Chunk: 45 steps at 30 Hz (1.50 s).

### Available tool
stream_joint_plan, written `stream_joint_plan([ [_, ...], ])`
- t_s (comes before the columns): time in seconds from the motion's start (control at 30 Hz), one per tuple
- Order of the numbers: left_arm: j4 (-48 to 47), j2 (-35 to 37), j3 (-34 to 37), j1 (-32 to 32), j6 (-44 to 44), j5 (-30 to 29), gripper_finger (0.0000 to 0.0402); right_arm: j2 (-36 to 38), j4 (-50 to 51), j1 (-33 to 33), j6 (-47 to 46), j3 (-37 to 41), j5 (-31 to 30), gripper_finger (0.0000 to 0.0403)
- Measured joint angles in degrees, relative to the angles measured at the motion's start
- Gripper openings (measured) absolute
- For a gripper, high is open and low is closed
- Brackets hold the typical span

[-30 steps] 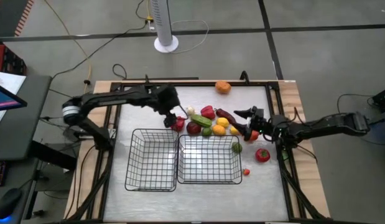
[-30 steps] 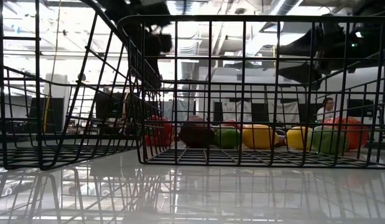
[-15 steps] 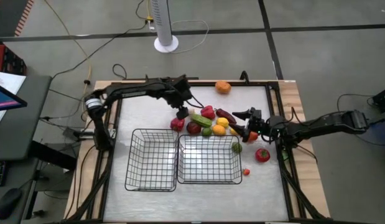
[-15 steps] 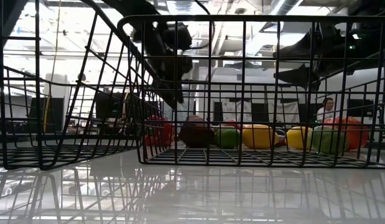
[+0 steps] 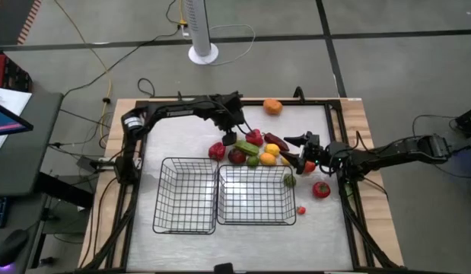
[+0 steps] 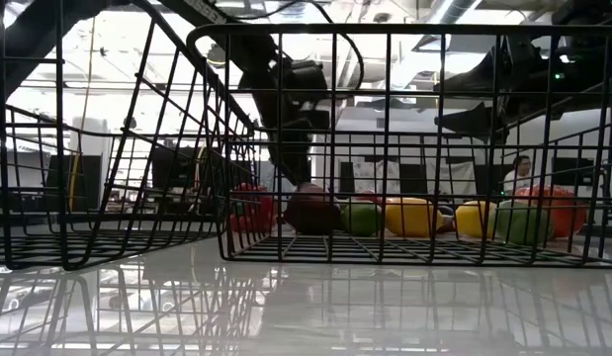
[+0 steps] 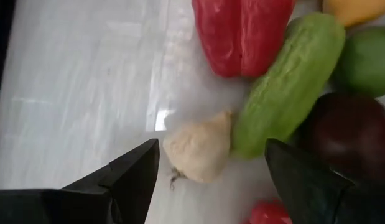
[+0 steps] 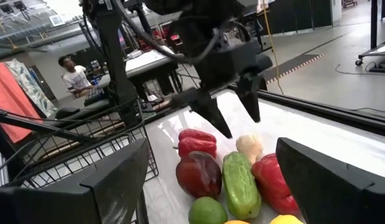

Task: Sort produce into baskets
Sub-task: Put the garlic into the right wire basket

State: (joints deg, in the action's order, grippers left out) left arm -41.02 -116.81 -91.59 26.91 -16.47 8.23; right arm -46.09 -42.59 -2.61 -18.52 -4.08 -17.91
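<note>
Above pale garlic (image 7: 199, 149), open left claw (image 7: 208, 171), no readable writing

From my remote station I look down on a white tabletop (image 5: 174, 144) with a black frame and pale wooden edges, standing on a grey concrete floor (image 5: 387, 68) crossed by dark seams. A white pedestal fan base (image 5: 203, 52) sits beyond the table's far edge, yellow and black cables (image 5: 106, 84) trailing near the far left corner. A dark desk (image 5: 18, 152) stands off the left edge. Bright overhead lighting fills the room behind, where a person (image 8: 74, 79) in a white shirt sits.
</note>
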Motion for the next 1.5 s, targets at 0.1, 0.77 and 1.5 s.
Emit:
stream_joint_plan([
  [0.1, 2.0, -1.3, 0.0, 0.1, -1.7, 0.1, 0.0281, 0.0, 0.0, 0.0, 0.0, 0.0, 0.0, 0.0379],
  [0.77, 3.4, -2.4, 3.0, 0.2, -3.3, -4.5, 0.0261, 0.0, -0.4, 0.0, -0.4, 0.0, 0.0, 0.0379],
  [1.5, 5.5, -2.4, 5.4, 0.0, -3.7, -8.6, 0.0201, 0.0, -0.3, 0.0, -0.5, 0.0, -0.1, 0.0379],
])
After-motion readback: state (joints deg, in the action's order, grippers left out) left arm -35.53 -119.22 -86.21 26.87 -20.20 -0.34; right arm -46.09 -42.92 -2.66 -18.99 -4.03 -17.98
